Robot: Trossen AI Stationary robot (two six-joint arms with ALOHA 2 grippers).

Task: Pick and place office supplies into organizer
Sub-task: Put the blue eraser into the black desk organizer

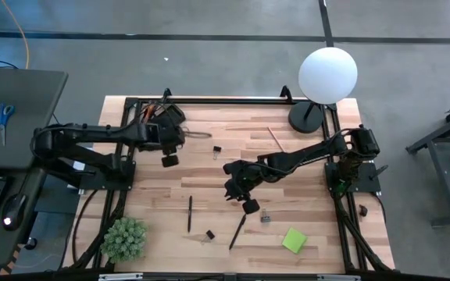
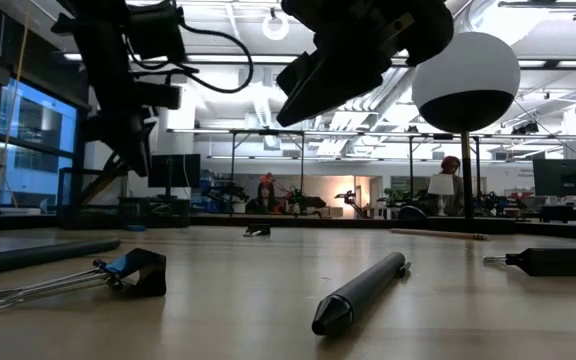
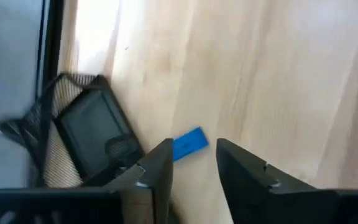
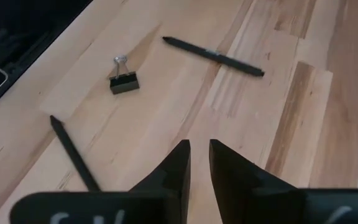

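Two grippers hover — the left gripper (image 3: 191, 168) parted over the blue eraser (image 3: 189, 143) beside the organizer (image 3: 82, 134), the right gripper (image 4: 199, 163) nearly closed, empty — no legible writing.

Both arms are dark, jointed and tubular, with black cables looping along them. The left gripper (image 3: 191, 177) and right gripper (image 4: 199, 171) have flat, wedge-shaped black fingers.
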